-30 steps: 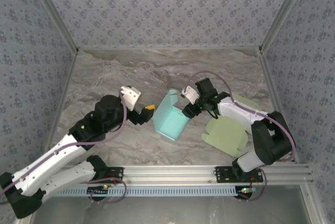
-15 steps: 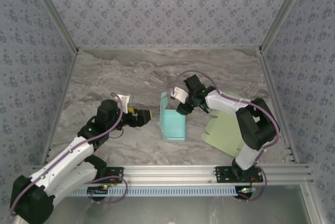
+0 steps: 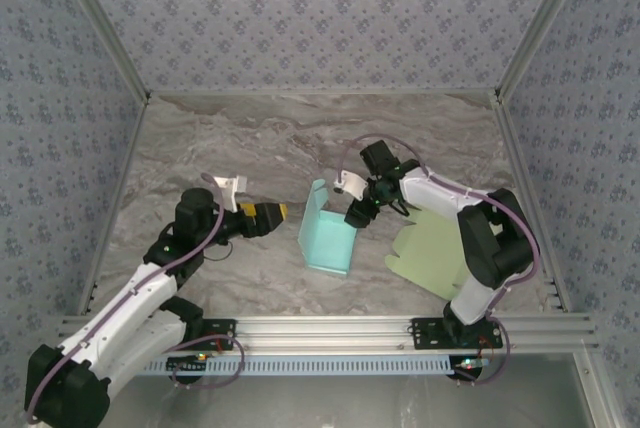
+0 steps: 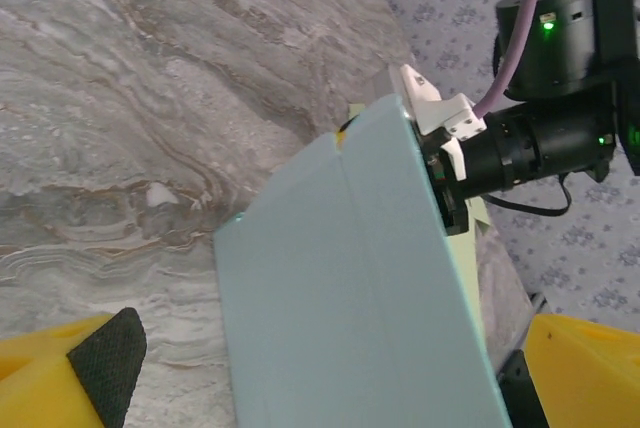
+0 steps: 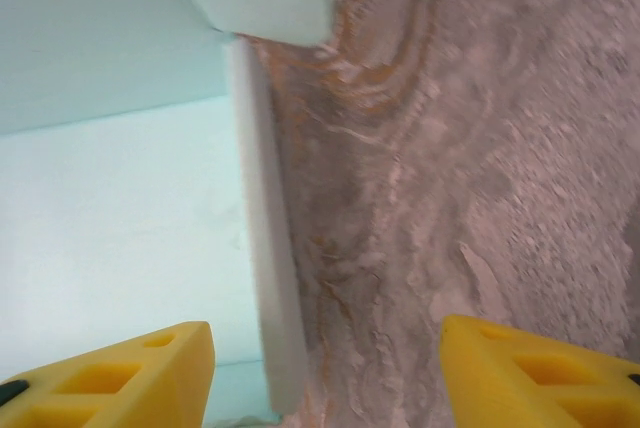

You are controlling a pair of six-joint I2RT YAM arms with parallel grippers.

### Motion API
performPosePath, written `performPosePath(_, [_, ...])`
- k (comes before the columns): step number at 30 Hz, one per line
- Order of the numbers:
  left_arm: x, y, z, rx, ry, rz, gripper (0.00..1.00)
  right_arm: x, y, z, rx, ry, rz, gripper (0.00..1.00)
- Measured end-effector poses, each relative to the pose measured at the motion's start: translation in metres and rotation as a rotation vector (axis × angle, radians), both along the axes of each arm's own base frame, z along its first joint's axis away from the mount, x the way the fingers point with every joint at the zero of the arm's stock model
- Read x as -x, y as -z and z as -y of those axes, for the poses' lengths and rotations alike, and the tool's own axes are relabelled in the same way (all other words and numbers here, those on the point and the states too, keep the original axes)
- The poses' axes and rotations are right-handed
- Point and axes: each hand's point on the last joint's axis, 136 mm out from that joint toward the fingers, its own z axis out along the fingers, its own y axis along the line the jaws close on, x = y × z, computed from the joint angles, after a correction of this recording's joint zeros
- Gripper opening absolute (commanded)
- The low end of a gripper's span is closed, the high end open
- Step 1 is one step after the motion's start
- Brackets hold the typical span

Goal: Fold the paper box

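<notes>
Left claw [image 3: 270, 214] first: released, jaws spread wide, sitting left of centre in the overhead view. It is clear of the box [image 3: 330, 243], with a strip of bare marble between them. A second ago its tip was near the box's left edge; now it is still about there, only lower over the table. On its wrist camera the yellow fingers [image 4: 45, 383] sit in the two bottom corners. The teal panel fills the middle of that frame, tilted, and neither finger touches it.

Over to the right claw [image 3: 357, 214], just right of centre at the box's upper right corner. It is open as well. On its own camera the fingers [image 5: 120, 368] stand well apart along the bottom edge, one over the pale teal inside of the box, the other over marble. The box's wall runs up between them and is not pinched.

The box rests on the table [image 3: 220, 148] at the centre of the overhead frame, a little below the middle, with a narrow panel sticking out at its upper left. A second ago it lay turned like a diamond; now it sits squarer and lower. The flat green sheet [image 3: 435, 253] lies at lower right beneath the right arm, where it was before.
</notes>
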Motion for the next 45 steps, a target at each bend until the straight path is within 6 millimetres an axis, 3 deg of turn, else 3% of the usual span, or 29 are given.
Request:
performPosePath(5, [-0.003, -0.02, 0.001, 0.018, 0.004, 0.033, 0.99, 0.008, -0.001, -0.01, -0.014, -0.094, 0.012, 0.59])
performPosePath(12, [-0.01, -0.016, -0.008, 0.021, -0.04, 0.007, 1.0, 0.005, 0.031, -0.008, 0.091, -0.13, 0.014, 0.39])
performPosePath(18, [-0.014, -0.003, -0.017, 0.025, -0.083, -0.032, 0.99, -0.01, 0.033, -0.005, 0.11, -0.087, 0.084, 0.21])
performPosePath(23, [-0.015, 0.018, -0.025, 0.04, -0.125, -0.092, 0.99, -0.016, 0.029, 0.006, 0.109, 0.027, 0.152, 0.19])
performPosePath(29, [-0.018, 0.022, -0.026, 0.088, -0.15, -0.097, 0.99, -0.039, -0.003, 0.04, 0.011, 0.338, 0.229, 0.16])
performPosePath(34, [-0.021, 0.019, -0.022, 0.129, -0.136, -0.041, 0.99, -0.068, -0.052, 0.1, -0.226, 0.746, 0.278, 0.13])
performPosePath(37, [-0.021, 0.017, -0.007, 0.123, -0.082, 0.008, 0.99, -0.07, -0.067, 0.125, -0.345, 0.905, 0.27, 0.13])
performPosePath(42, [-0.02, 0.025, 0.025, 0.097, 0.026, 0.037, 0.99, -0.062, -0.073, 0.127, -0.45, 0.989, 0.215, 0.13])
performPosePath(45, [-0.026, 0.017, 0.046, 0.113, 0.074, 0.057, 0.99, -0.059, -0.078, 0.125, -0.509, 1.02, 0.186, 0.13])
